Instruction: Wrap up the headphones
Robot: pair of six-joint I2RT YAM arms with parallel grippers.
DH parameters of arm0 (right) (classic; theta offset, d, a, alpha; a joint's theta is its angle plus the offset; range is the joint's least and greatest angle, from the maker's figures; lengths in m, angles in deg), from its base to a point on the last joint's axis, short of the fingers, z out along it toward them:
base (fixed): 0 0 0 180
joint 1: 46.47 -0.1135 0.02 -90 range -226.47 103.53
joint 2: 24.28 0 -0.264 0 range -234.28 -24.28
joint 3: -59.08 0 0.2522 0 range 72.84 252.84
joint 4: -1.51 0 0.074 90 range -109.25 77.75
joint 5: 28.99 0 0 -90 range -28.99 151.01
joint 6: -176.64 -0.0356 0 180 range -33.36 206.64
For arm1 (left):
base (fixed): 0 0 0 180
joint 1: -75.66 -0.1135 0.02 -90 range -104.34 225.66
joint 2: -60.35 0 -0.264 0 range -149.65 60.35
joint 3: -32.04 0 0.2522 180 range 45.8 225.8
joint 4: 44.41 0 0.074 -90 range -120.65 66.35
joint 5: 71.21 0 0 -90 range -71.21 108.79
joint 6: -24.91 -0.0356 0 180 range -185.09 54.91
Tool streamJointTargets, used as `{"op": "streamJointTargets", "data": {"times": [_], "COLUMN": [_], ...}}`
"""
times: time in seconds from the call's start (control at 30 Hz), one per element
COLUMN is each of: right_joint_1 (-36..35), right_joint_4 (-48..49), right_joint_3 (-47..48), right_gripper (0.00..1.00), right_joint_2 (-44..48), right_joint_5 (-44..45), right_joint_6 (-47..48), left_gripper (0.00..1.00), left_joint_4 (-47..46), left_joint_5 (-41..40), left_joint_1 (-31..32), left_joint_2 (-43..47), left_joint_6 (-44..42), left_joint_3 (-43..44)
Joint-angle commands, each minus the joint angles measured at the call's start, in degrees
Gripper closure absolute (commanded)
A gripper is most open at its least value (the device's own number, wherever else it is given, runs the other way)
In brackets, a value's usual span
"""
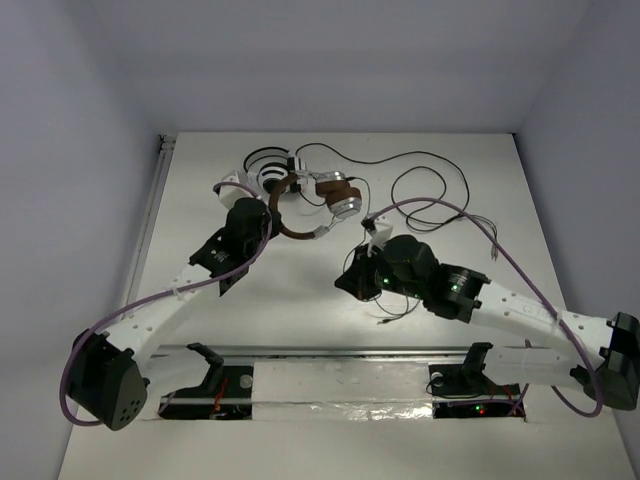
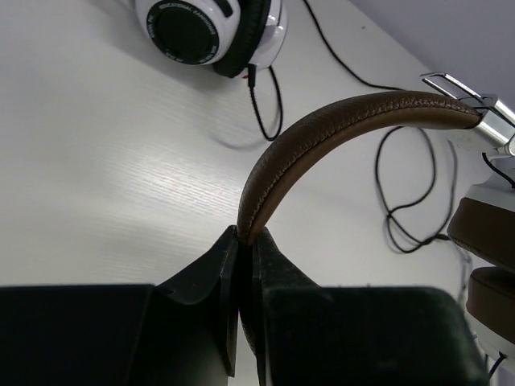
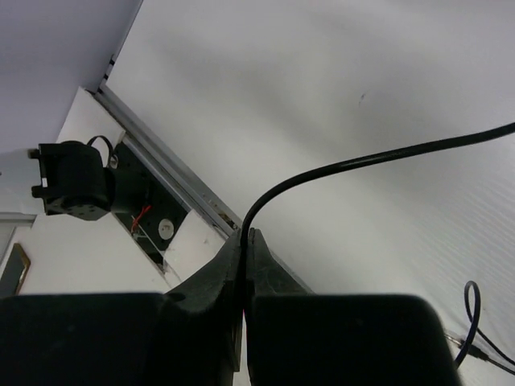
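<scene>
The headphones [image 1: 300, 215] hang in the air over the back middle of the table, with a brown headband [image 2: 338, 121] and brown-and-silver ear cups [image 1: 343, 200]. My left gripper [image 2: 245, 235] is shut on the headband, which arches up and to the right from its tips towards the ear cups [image 2: 491, 233]. In the top view this gripper [image 1: 262, 218] sits at the headband's left side. My right gripper [image 3: 245, 233] is shut on a thin dark cable [image 3: 362, 161] that curves away to the right. It [image 1: 350, 282] is nearer the front, below the ear cups. More cable loops [image 1: 430, 190] lie behind it.
White-and-black headphones [image 1: 265, 170] with a black cable rest just behind the brown pair, and show at the top of the left wrist view [image 2: 205, 32]. A metal rail [image 1: 350, 350] runs along the near edge. A black mount [image 3: 72, 181] stands by that rail.
</scene>
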Motion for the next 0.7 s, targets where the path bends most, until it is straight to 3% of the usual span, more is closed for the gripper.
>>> {"op": "streamJointTargets", "data": {"times": [0.0,0.23,0.47,0.67], "right_joint_1": [-0.47,-0.47,-0.47,-0.47], "right_joint_4": [-7.96,-18.44,-26.1,-27.68], "right_joint_3": [5.02,14.51,24.63,27.89], "right_gripper": [1.0,1.0,0.99,1.0], "right_joint_2": [1.79,-4.17,-9.01,-9.81], "right_joint_5": [0.26,-4.4,-8.53,-1.33], "right_joint_6": [1.62,8.64,14.72,15.16], "left_gripper": [1.0,1.0,1.0,1.0], "left_joint_4": [-0.06,3.89,2.32,3.9], "left_joint_5": [-7.53,-8.95,-2.02,1.68], "left_joint_1": [2.87,9.64,11.06,11.58], "left_joint_2": [-0.67,-5.68,-7.01,-5.69], "left_joint_6": [-3.41,-9.65,-17.3,-22.22], "left_joint_3": [3.17,7.65,9.77,10.12]}}
